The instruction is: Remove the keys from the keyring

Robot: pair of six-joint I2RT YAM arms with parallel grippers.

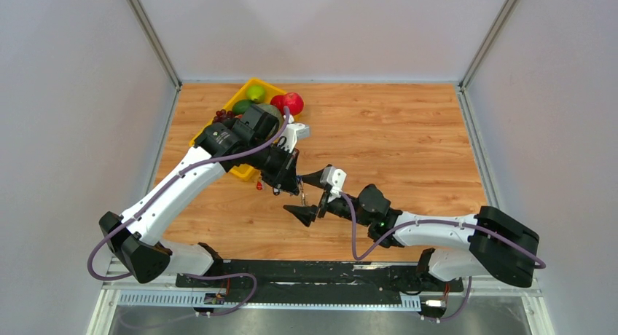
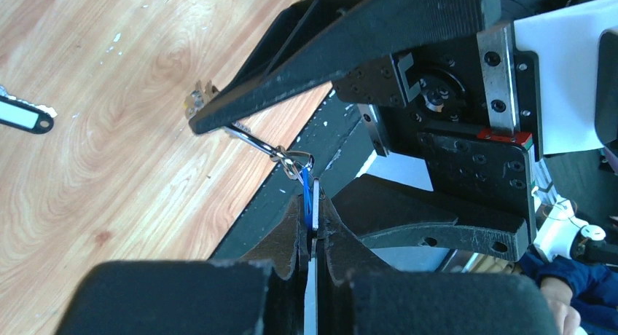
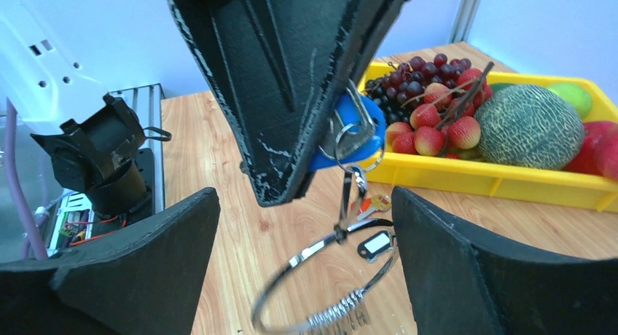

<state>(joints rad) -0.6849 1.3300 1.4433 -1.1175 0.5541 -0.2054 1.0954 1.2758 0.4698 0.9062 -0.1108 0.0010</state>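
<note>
One of the keys (image 3: 356, 127), on a blue tag, is pinched between the closed fingers of the left gripper (image 2: 312, 220), held above the table (image 2: 109, 167). A small link ring hangs from it, and from that hangs the keyring (image 3: 299, 258), a thin silver wire loop with a coiled stretch at its low end, dangling clear of the wood.

The right gripper (image 3: 306, 277) stands wide open with nothing in it, its two black fingers on either side of the hanging loop.

Only the right wrist view shows the whole loop and the blue tag face-on. The left wrist view sees that tag edge-on as a thin blue and white line in the grip, and shows the wire running under the tip of one right finger; whether they touch I cannot tell. In the top view, key and ring are too small to make out between the two grippers.

A black-tagged key (image 2: 25, 116) lies loose on the wood, well apart from the ring; its white label is too small to read. A red tag (image 1: 259, 186) lies just beside the yellow fruit tray (image 3: 510, 186), which holds grapes (image 3: 415, 69) and a melon (image 3: 539, 127).
</note>
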